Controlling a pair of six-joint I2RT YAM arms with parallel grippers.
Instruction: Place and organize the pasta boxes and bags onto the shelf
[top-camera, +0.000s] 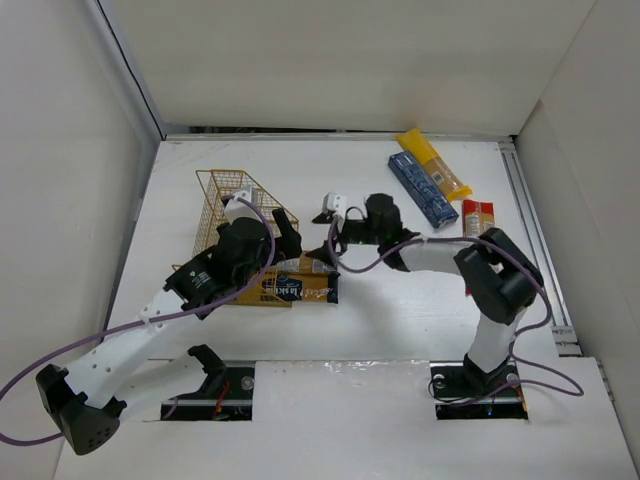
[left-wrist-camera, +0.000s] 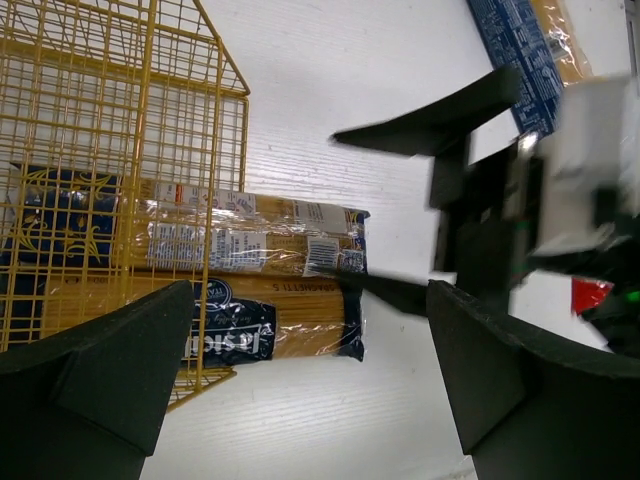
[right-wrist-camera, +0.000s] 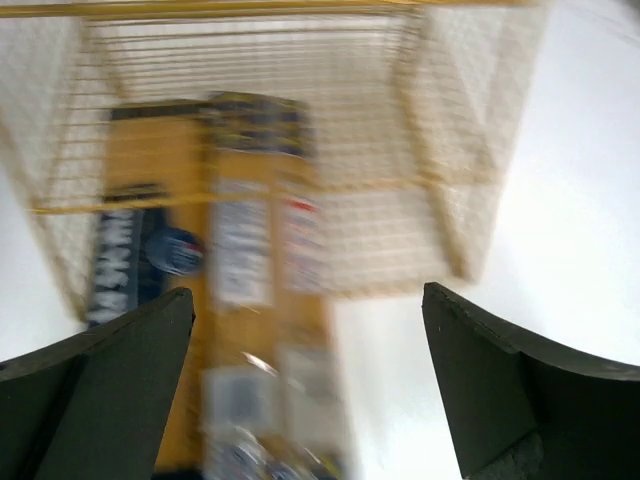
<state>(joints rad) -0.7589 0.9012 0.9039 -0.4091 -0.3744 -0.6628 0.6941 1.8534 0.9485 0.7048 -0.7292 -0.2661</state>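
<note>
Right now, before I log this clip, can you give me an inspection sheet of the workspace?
Surface: white table, no marks seen.
Job's things: gold wire rack has the clear-and-blue bag and the orange-yellow pack partly inside, with their ends poking out. The yellow bag, dark blue box and red-orange pack lie at the far right, outside the rack.
Clutter: nothing seen.
Grippers: left gripper is open and empty above the pack ends. Right gripper is open and empty, though its view is blurred.
Cables: purple cables run along both arms.
Surroundings: white walls on three sides.
</note>
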